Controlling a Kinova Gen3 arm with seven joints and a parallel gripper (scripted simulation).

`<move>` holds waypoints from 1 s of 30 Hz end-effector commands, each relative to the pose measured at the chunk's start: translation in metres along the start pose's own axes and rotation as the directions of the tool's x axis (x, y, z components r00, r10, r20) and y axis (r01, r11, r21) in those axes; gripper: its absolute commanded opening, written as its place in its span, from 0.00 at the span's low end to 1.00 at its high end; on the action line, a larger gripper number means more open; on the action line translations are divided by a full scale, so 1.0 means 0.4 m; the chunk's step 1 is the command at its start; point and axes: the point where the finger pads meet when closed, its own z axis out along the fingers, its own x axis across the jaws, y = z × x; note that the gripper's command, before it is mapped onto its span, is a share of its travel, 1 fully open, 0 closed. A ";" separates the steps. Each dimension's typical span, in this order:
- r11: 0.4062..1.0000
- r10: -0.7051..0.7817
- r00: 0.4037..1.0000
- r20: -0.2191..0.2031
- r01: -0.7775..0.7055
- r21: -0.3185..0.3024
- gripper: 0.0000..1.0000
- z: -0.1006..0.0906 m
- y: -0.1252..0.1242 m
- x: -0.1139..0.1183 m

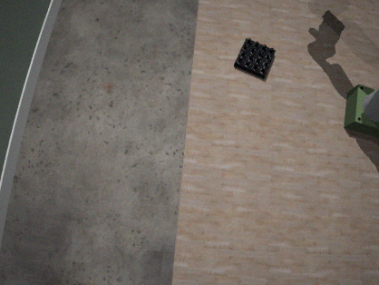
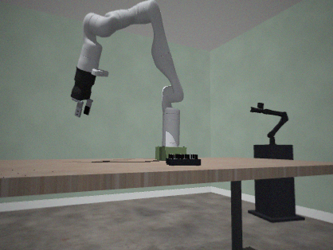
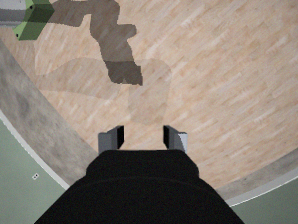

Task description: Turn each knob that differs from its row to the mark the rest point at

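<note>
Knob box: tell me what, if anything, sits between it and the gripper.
Nothing visible does. The open, empty gripper hangs high over the table, well off to the side of the knob box; only open air and bare table top lie between them.

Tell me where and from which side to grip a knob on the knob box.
Grip a knob's round side wall from straight above, jaws either side of it. The knobs stand upright in tight rows on the knob box, so a sideways approach looks blocked. The gripper hangs open, high above the table.

Black robot arm on a pedestal beside wooden table
</note>
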 end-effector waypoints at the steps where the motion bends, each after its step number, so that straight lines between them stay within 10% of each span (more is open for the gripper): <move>1: 1.000 0.008 1.000 -0.018 -0.008 0.008 1.00 -0.008 -0.027 0.013; 30: 0.995 0.088 0.994 -0.062 -0.084 0.057 1.00 -0.022 -0.139 0.052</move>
